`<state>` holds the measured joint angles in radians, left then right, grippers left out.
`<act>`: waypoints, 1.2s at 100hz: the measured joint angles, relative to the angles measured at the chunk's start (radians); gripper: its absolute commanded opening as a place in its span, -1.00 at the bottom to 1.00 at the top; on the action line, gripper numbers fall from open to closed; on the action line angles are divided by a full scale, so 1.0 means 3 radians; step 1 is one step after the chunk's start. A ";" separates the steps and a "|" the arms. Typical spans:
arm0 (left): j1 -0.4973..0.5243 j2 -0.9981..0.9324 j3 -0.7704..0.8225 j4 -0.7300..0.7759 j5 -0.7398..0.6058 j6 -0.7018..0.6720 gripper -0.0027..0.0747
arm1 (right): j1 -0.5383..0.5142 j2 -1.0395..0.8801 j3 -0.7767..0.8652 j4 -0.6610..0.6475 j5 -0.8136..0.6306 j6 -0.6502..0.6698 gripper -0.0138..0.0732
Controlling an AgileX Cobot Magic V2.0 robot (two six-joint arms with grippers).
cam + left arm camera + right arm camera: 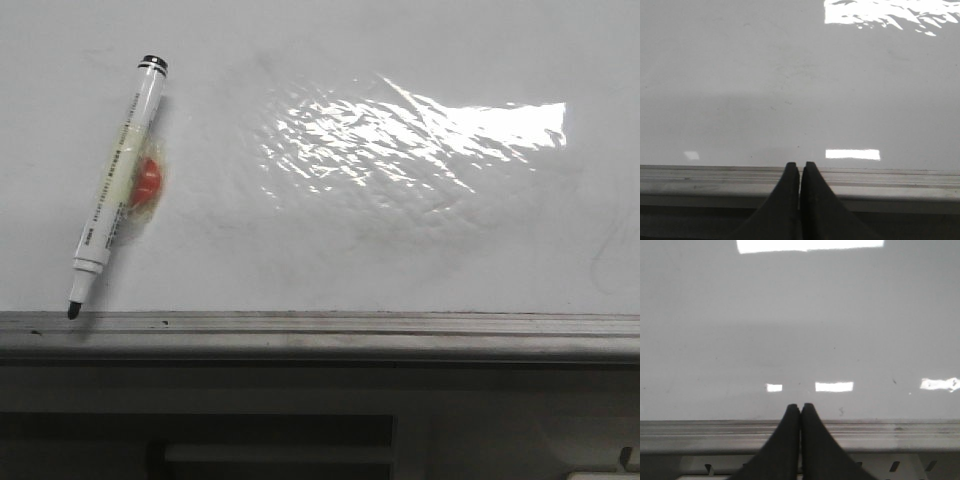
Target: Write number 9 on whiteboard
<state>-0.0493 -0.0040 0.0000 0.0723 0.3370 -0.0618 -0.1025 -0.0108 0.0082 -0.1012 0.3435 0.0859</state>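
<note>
The whiteboard (420, 230) fills the front view, glossy white with wrinkled glare and faint grey smudges; no number 9 shows on it. A white marker (118, 190) with a black tip lies slanted at the board's left, its tip (74, 311) on the grey bottom rail (330, 332), with a red round piece (147, 182) taped beside it. My left gripper (800, 165) is shut and empty over the rail (890, 182), facing the board (790, 90). My right gripper (800, 406) is shut and empty over the rail (900, 432). Neither gripper shows in the front view.
Bright glare patch (410, 135) sits at the board's middle right. Below the rail is a grey frame with a dark slot (200, 440). Slotted metal (895, 466) shows under the rail in the right wrist view.
</note>
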 measured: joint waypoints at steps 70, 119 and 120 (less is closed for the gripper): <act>0.0000 0.0000 0.0000 0.0008 0.0000 0.0000 -0.98 | 0.0000 0.0000 0.0000 0.0000 0.0000 0.0000 -0.84; 0.0000 0.0000 0.0002 0.0088 -0.0041 0.0000 -0.98 | 0.0000 0.0000 0.0007 -0.0018 -0.0080 0.0000 -0.84; 0.0000 0.0000 0.0002 0.0088 -0.0051 0.0000 -0.98 | 0.0000 0.0000 0.0007 -0.0018 -0.0095 0.0000 -0.84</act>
<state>-0.0493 -0.0040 0.0006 0.0986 0.3215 -0.0618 -0.1025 -0.0108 0.0104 -0.1065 0.3150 0.0859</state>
